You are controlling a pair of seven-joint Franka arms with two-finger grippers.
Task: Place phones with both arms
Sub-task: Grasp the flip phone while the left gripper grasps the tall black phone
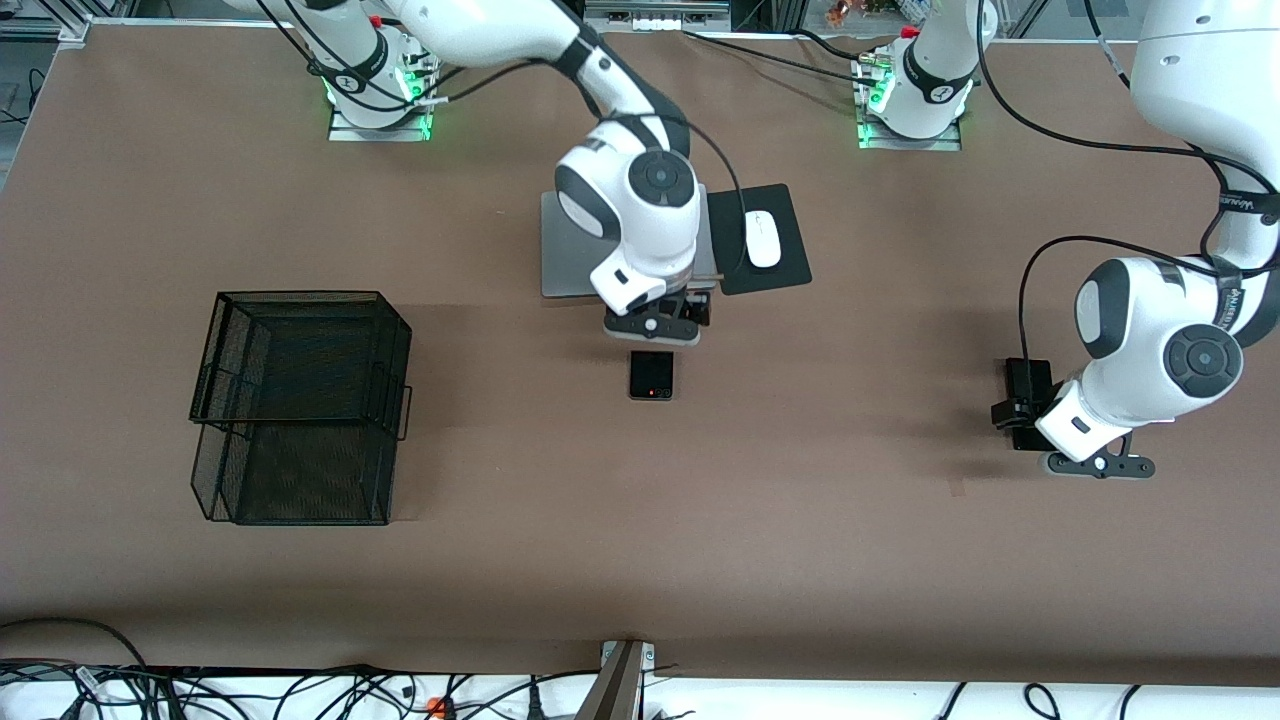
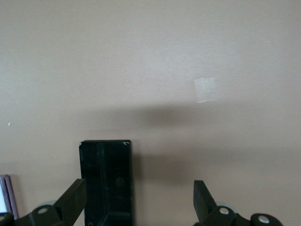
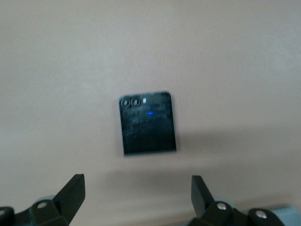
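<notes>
A brown tabletop (image 1: 800, 560) carries a two-tier black wire-mesh basket (image 1: 300, 405) toward the right arm's end. A flat grey laptop (image 1: 570, 250) lies closed near the middle. Beside it a white computer mouse (image 1: 763, 238) rests on a black square mouse pad (image 1: 780, 270). Tangled black cables (image 1: 250, 695) run along the tabletop's edge nearest the front camera.

The square phone (image 1: 651, 375) lies mid-table, nearer the front camera than the laptop (image 1: 575, 250); the mouse (image 1: 763, 238) sits on a pad (image 1: 760, 240) beside the laptop. A basket (image 1: 300, 405) stands toward the right arm's end. The slab phone (image 2: 106, 181) lies at the left arm's end.
</notes>
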